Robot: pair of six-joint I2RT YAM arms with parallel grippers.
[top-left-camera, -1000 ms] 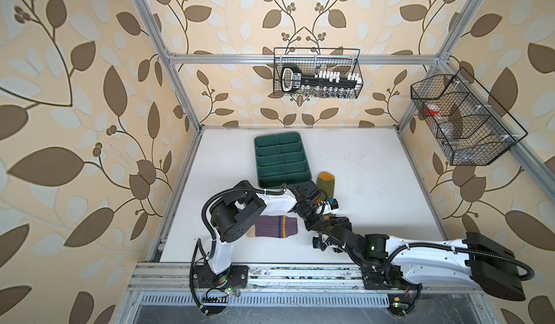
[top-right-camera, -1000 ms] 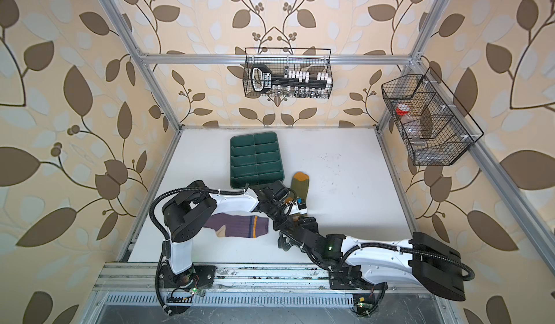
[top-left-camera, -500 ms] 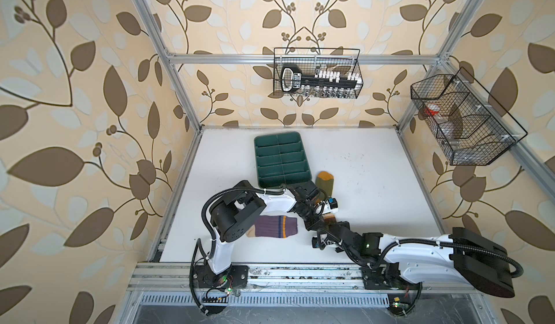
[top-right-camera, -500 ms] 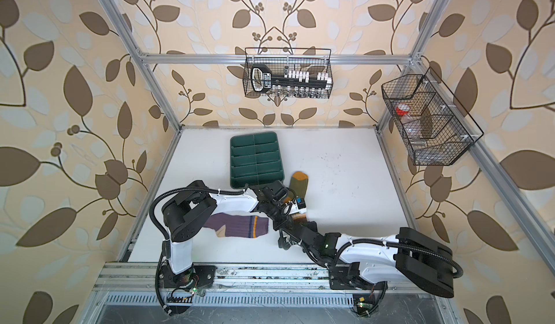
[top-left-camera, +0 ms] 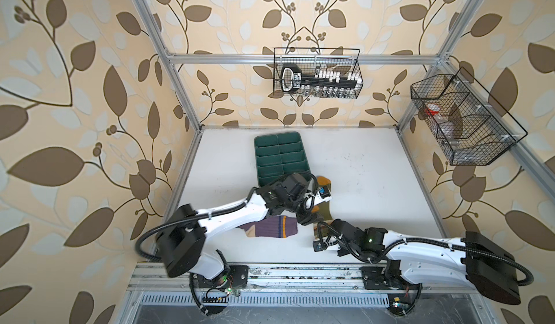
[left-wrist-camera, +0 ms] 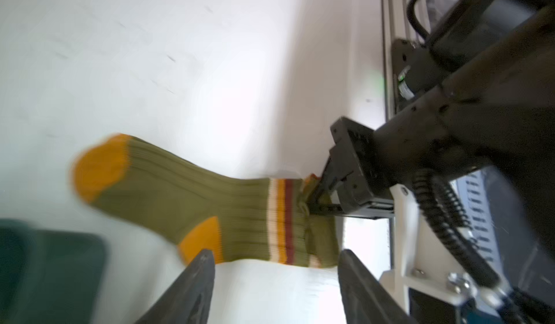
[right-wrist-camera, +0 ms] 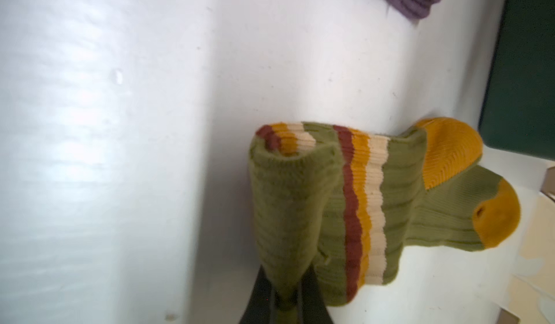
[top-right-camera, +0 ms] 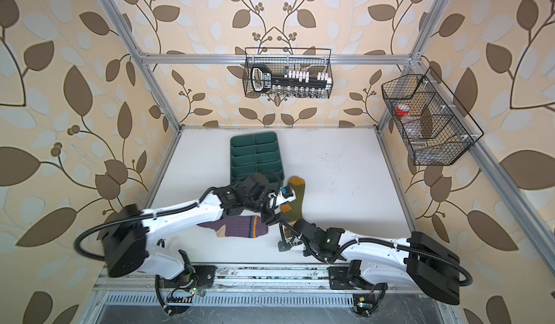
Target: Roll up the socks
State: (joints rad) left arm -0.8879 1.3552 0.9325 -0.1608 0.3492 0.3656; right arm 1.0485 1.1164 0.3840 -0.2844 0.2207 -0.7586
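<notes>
Socks: the olive sock [top-left-camera: 325, 213] lies on the white table [top-left-camera: 375, 187], just beside the near right corner of the dark green tray [top-left-camera: 279, 157]. Its mustard toe points to the back wall & its cuff end to the front rail. The purple sock [top-left-camera: 271, 228] lies flat to its left, partly under the left arm, w/ its striped cuff facing the olive one. The two are near, w/ a strip of table btwn them.

The right gripper [right-wrist-camera: 286, 292] is clamped on the olive cuff. In the right wrist view its fingers [right-wrist-camera: 312, 298] pinch the cuff edge, which is pulled up & folded back over the leg, so the cream-mustard-brown stripes show twice. The left wrist view shows the same: black jaws closed on bunched cuff fabric.

The left gripper [left-wrist-camera: 275, 256] has its jaws wide apart, gripping nothing. It hovers along the sock's heel side, w/ one finger [left-wrist-camera: 204, 277] by the mustard heel & the other by the cuff. Neither tip touches the fabric.
</notes>
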